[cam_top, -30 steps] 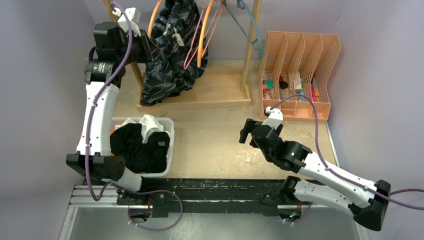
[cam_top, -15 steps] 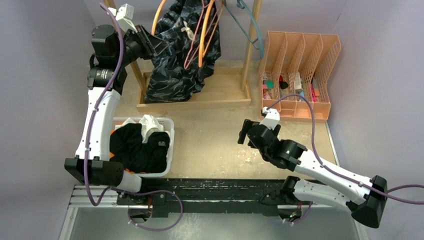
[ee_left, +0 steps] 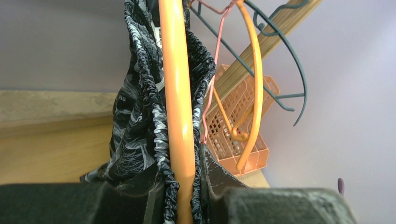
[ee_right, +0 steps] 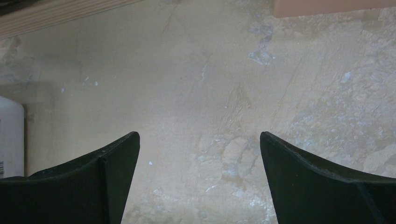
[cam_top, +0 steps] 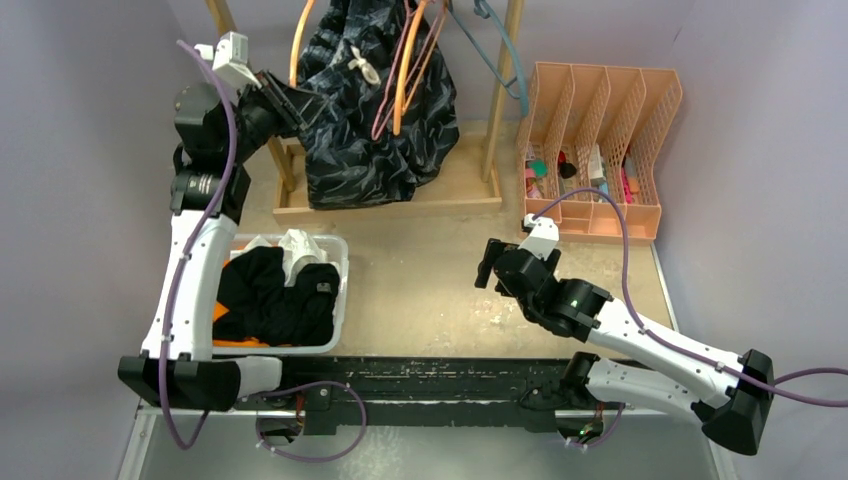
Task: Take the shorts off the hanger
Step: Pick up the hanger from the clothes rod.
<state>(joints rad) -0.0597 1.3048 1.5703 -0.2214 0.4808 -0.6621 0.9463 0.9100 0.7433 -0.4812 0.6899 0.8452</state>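
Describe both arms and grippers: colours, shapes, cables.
The left arm and right arm have white links with black joints. A purple cable runs along each. White camera blocks sit on the wrists. The left gripper and right gripper have broad, matte black fingers. A green light shows on the right arm.

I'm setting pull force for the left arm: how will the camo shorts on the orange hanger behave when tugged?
Probably floppy: the camo shorts hang in loose folds, down over the wooden base. The gathered elastic waist will likely stretch before sliding along the orange hanger. The hanger looks thin, so it may swing with the pull.
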